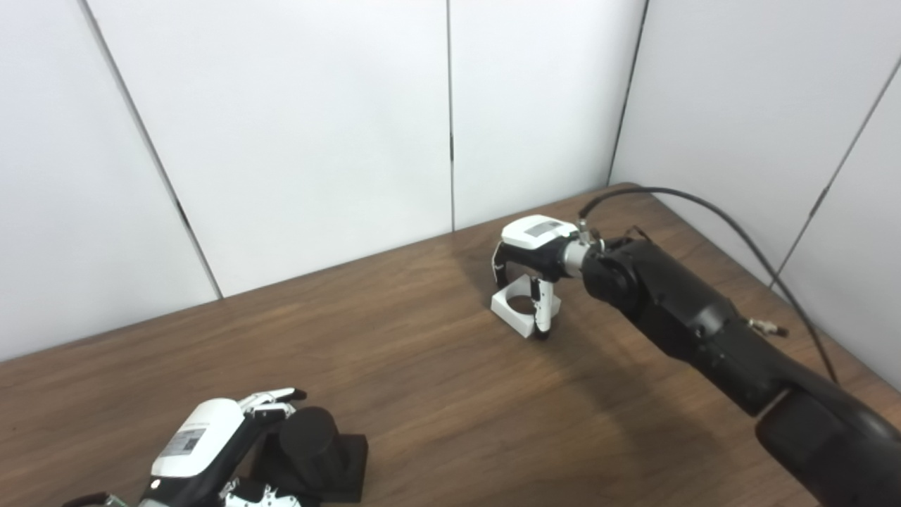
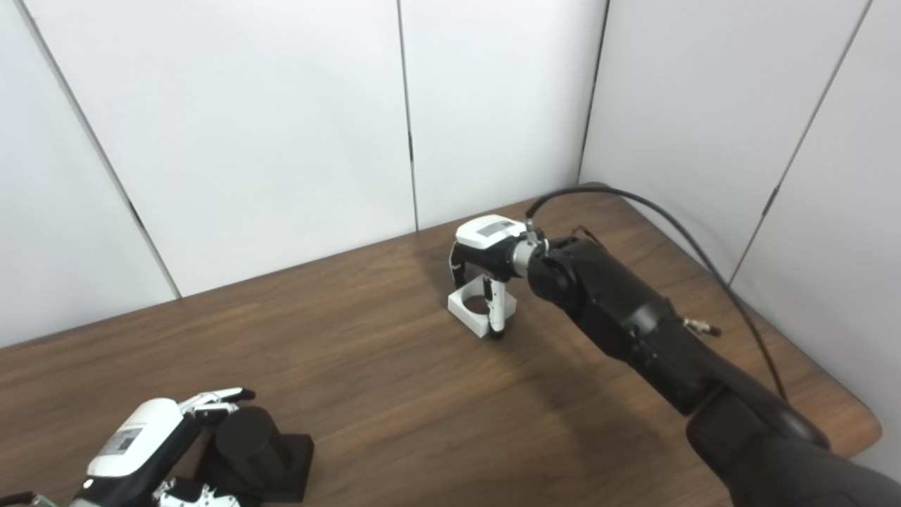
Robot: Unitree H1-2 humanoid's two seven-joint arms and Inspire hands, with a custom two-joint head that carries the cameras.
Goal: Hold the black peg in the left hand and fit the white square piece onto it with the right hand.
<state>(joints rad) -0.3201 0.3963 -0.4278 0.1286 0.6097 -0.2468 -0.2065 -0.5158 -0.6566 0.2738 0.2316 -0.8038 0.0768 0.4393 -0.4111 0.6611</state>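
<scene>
White square piece (image 1: pixel 522 307) under right hand (image 1: pixel 536 251)

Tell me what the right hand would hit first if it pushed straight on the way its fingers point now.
The right hand points down over the white square piece, its fingers straddling it. Going straight on, it would likely meet the piece or the table almost at once; contact may already exist.

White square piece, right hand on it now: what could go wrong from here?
1. The right hand straddles the white square piece, which sits on the table; whether the grip is firm can't be judged, so it may slip or tilt on lifting.
2. The black peg stands far off by the left hand, so the long carry could lose alignment.
</scene>
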